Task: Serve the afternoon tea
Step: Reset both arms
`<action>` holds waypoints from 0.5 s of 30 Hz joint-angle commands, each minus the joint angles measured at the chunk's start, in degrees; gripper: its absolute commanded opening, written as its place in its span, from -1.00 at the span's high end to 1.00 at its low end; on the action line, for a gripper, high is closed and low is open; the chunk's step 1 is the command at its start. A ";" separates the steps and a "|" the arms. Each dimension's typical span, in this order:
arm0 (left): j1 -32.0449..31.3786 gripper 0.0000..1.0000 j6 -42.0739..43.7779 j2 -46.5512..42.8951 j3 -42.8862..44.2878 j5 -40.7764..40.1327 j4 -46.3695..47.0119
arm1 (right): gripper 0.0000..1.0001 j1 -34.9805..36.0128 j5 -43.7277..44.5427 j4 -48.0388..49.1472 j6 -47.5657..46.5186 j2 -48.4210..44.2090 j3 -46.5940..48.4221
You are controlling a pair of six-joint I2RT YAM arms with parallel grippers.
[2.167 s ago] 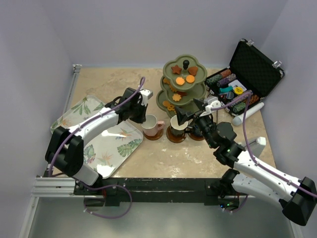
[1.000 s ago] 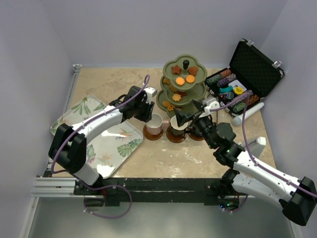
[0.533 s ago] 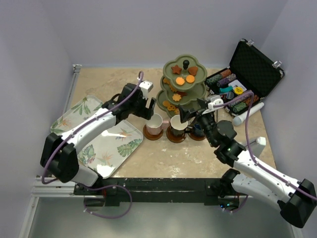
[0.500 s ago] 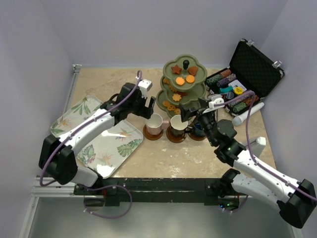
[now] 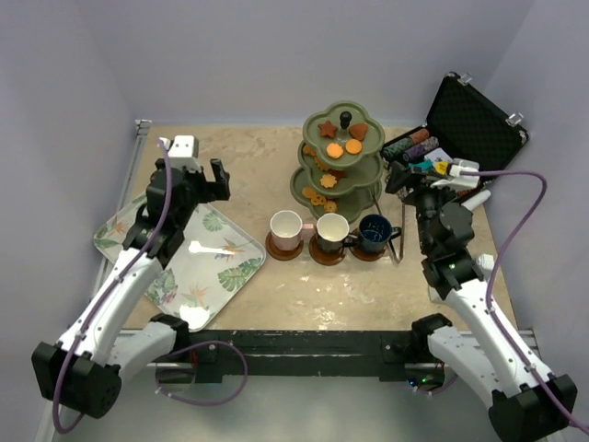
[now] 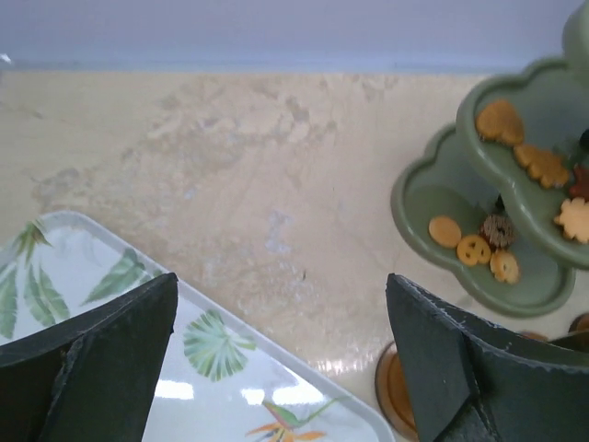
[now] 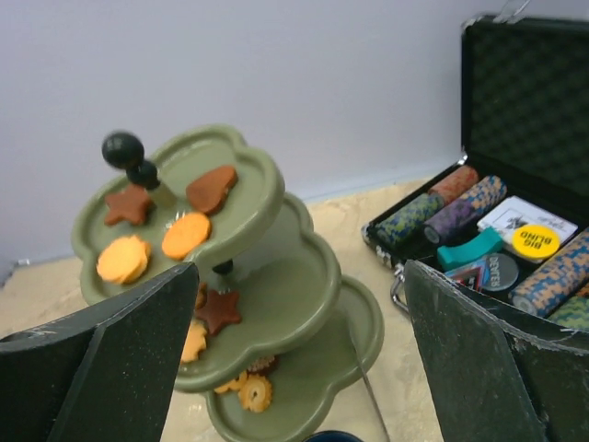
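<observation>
Pulled back from the cups since half a second ago: left gripper [image 5: 210,181] off the pinkish-white cup [image 5: 285,226] and over the far edge of the leaf-patterned tray [image 5: 230,273], right gripper [image 5: 402,177] away from the row and toward the right edge of the tabletop [image 5: 230,152], just beside the black case [image 5: 474,120]. Fingers of both spread wide, clamped on nothing.

Well apart from either gripper, three cups in a row at mid-tabletop, on the near side of the olive-green stand [image 5: 295,186]: pinkish-white, then cream cup [image 5: 332,226], then navy cup [image 5: 375,229] toward the right, each upright on a brown saucer [image 5: 286,250]. Insides of the pinkish-white and cream cups white and empty.

Stand toward the middle of the far edge, orange and brown biscuits [image 5: 333,149] on all three tiers.

Tray along the left edge, with a white glare of light on it. Case open at the far right corner, rolls of poker chips [image 5: 414,145] inside.
</observation>
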 commanded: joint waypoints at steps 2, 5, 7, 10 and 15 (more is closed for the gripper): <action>0.27 -0.99 -0.61 -10.34 -4.60 -8.22 11.88 | -0.97 -0.85 6.13 -0.45 1.09 -7.16 4.73; 0.27 -0.99 -0.61 -13.86 -5.92 -11.47 13.55 | -0.96 -0.85 8.24 3.58 -3.04 -12.96 2.81; 0.27 -0.99 -0.52 -15.80 -6.63 -12.62 14.52 | -0.97 -0.85 8.86 6.14 -5.07 -16.39 1.13; 0.27 -0.99 -0.52 -16.77 -6.37 -13.94 14.09 | -0.97 -0.85 9.04 7.46 -5.51 -19.65 -0.01; 0.27 -0.99 -0.43 -16.42 -5.75 -14.91 12.68 | -0.97 -0.85 9.57 8.69 -5.95 -21.24 -1.07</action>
